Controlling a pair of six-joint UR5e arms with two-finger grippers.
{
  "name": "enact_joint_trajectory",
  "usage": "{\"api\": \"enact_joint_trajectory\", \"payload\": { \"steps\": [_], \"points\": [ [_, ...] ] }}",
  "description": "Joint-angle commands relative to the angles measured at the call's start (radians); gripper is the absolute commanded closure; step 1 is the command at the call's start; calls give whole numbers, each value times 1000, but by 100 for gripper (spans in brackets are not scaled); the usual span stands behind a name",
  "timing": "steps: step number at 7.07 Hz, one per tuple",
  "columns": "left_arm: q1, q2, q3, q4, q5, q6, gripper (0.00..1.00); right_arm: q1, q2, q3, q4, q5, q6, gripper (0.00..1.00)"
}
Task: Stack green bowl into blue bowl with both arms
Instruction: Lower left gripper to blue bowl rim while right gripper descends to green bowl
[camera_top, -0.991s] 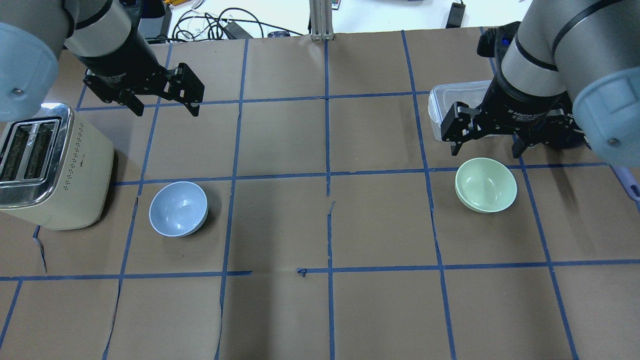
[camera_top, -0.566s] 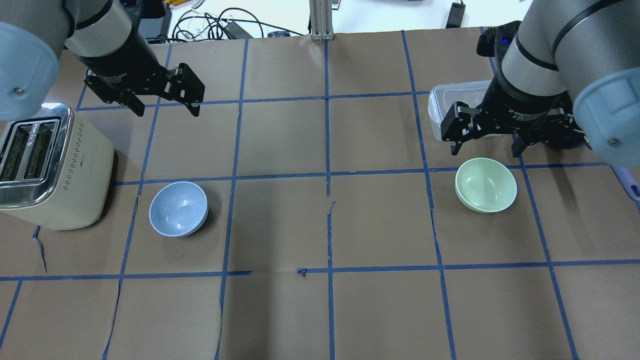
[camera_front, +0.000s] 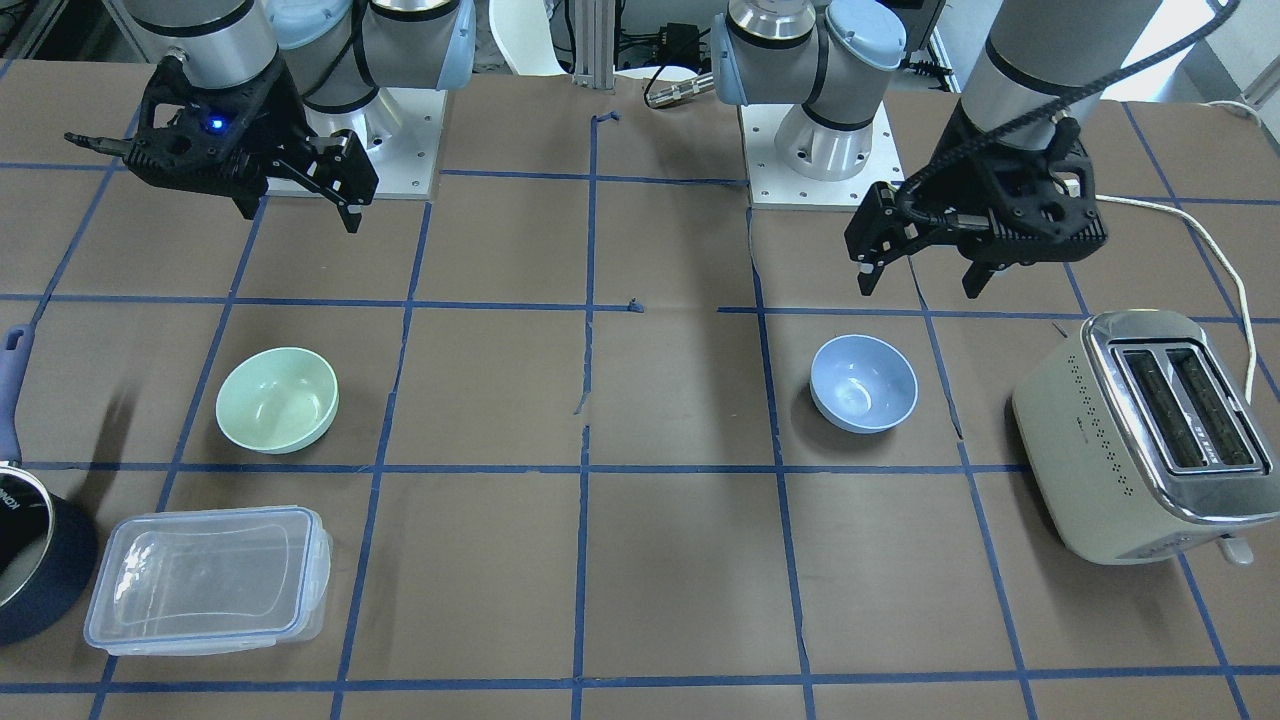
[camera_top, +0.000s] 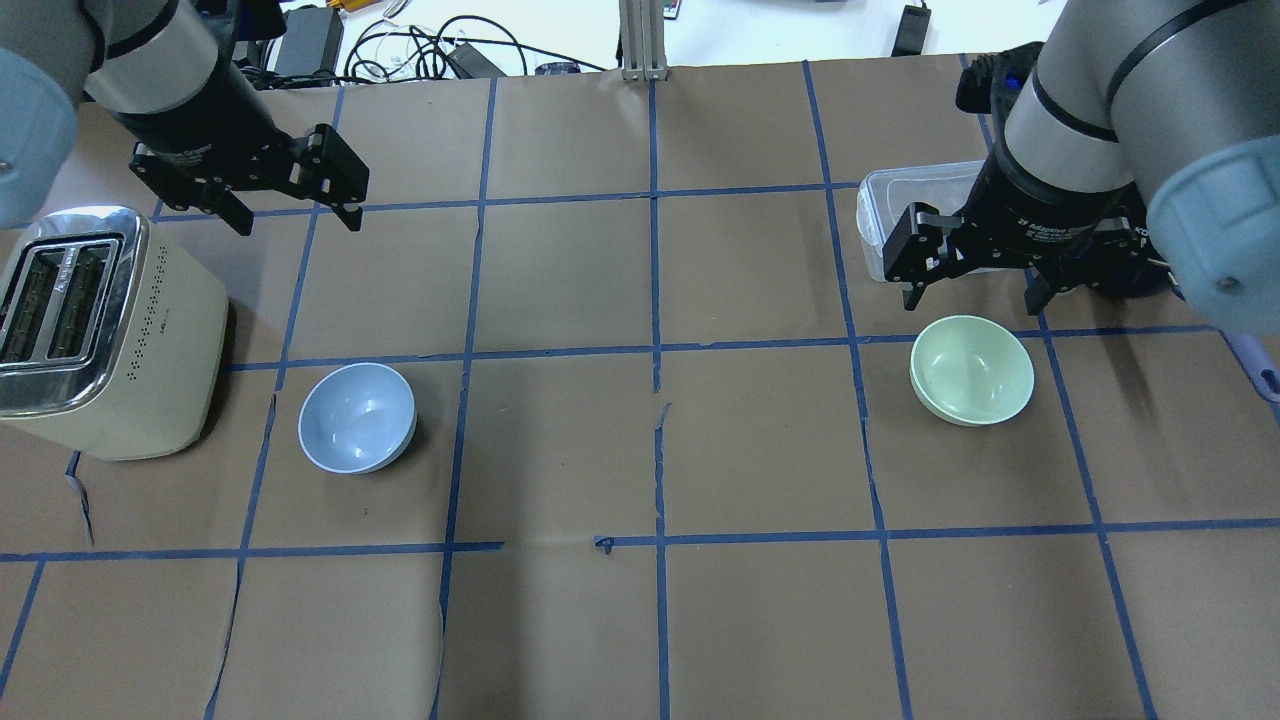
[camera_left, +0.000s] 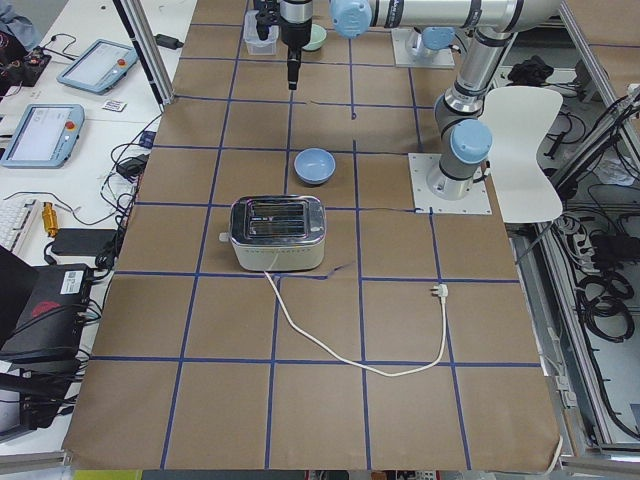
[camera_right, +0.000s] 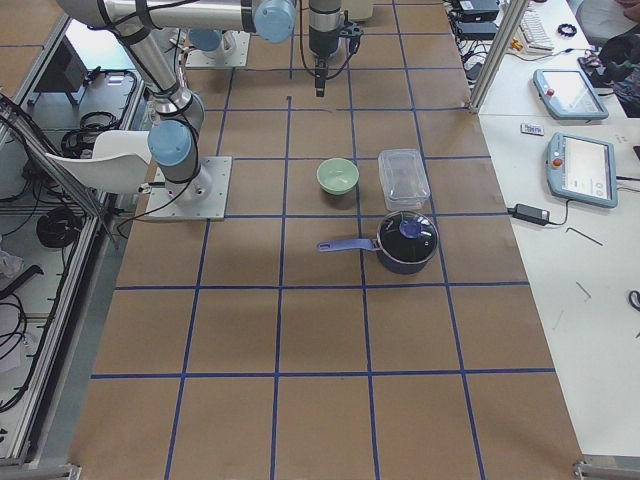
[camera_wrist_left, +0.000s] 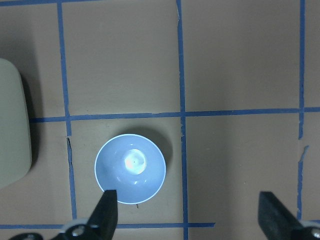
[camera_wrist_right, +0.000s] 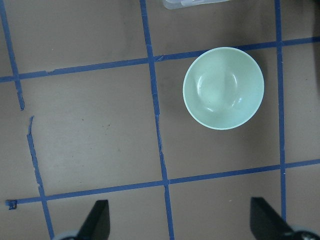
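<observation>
Both end effectors released, both bowls alone on the tabletop

Your left end effector (camera_top: 296, 222) hangs above the tabletop (camera_top: 560, 450) with its 2 fingers spread wide and nothing between them. The blue bowl (camera_top: 357, 417) sits upright below it, untouched. In the left wrist view the bowl's rim lies right by 1 fingertip. Further out on that end effector's outer side stands the toaster (camera_top: 110, 340). Your right end effector (camera_top: 970, 300) is also spread wide and grips nothing. The green bowl (camera_top: 971, 370) sits upright beneath it, clear of both fingers. A clear container (camera_front: 205, 578) lies beyond that bowl, away from the robot, with a dark pot (camera_front: 20, 560) just beside it. The 2 bowls are well apart, neither inside the other.
</observation>
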Motion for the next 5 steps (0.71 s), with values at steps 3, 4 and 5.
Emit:
{"api": "enact_joint_trajectory", "payload": {
  "steps": [3, 4, 5],
  "points": [
    [299, -102, -276, 311, 0, 245, 0, -2, 0, 0, 6, 1, 1, 0],
    [301, -135, -351, 413, 8, 245, 0, -3, 1, 2, 3, 1, -2, 0],
    [301, -173, -389, 437, 0, 233, 0, -11, 8, 2, -5, 3, -7, 0]
  ]
}}
